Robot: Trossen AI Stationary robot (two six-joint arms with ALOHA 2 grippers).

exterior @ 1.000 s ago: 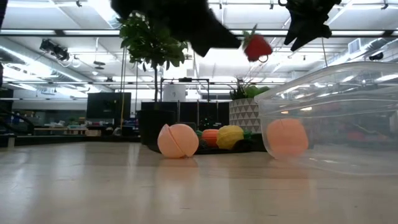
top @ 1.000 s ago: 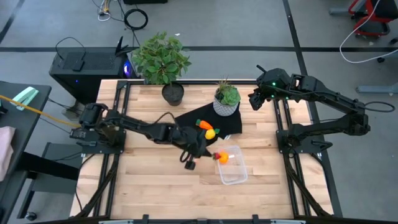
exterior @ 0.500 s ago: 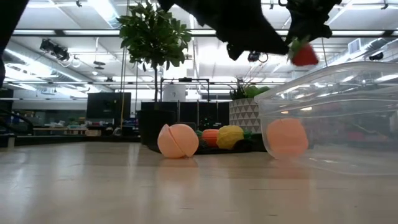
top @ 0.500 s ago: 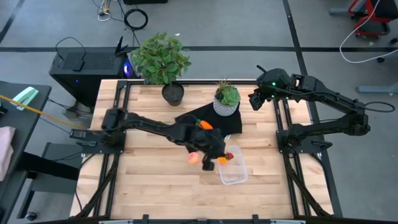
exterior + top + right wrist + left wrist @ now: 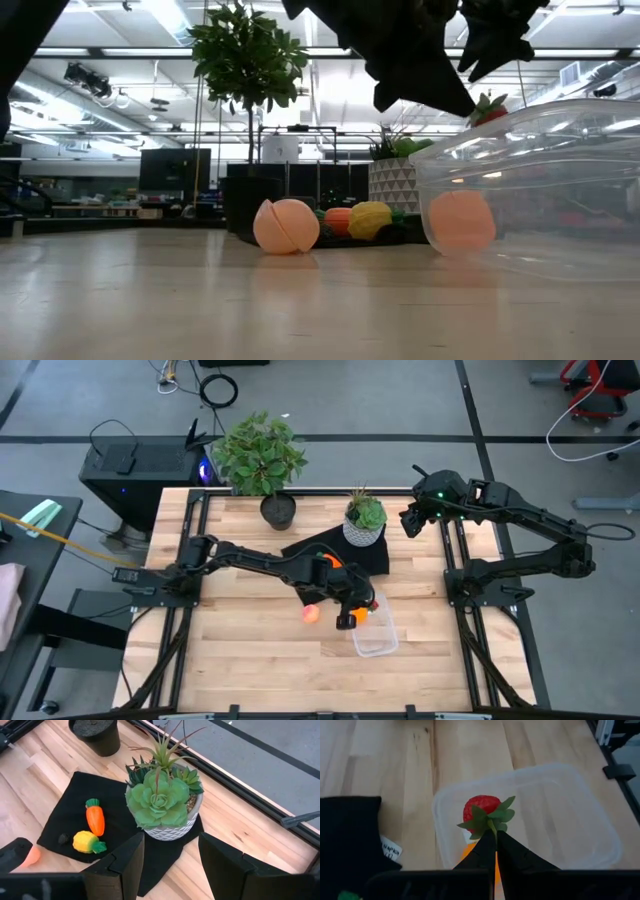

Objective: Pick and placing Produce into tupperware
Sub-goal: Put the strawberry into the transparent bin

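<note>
My left gripper (image 5: 492, 836) is shut on the tiny red strawberry (image 5: 480, 809) and holds it over the clear tupperware (image 5: 545, 820), at rim height in the low view (image 5: 487, 108). An orange ball (image 5: 461, 220) lies inside the tupperware (image 5: 376, 632). The pinkish-red ball (image 5: 312, 612) rests on the wood just left of it. The carrot (image 5: 95, 820) and the yellow piece (image 5: 86, 841) lie on the black mat (image 5: 65, 815). My right gripper (image 5: 170, 860) waits open above the table's far right, to the right of the succulent. My left gripper pinches the strawberry's green leafy top (image 5: 490, 820) between its two shut fingertips (image 5: 485, 847). The fingers come from above, slanting down. The red body hangs beyond the fingertips, lifted clear, over the open tupperware.
A succulent in a white pot (image 5: 365, 520) stands on the mat's far edge, and a tall leafy plant in a dark pot (image 5: 260, 455) stands at the far side. Bare wood stretches along the near side (image 5: 250, 660).
My left gripper has carried the strawberry toward the table's right, from left of the tupperware to above it, and has lowered it toward the rim. It has stayed shut on it. The balls, carrot and yellow piece have kept still.
</note>
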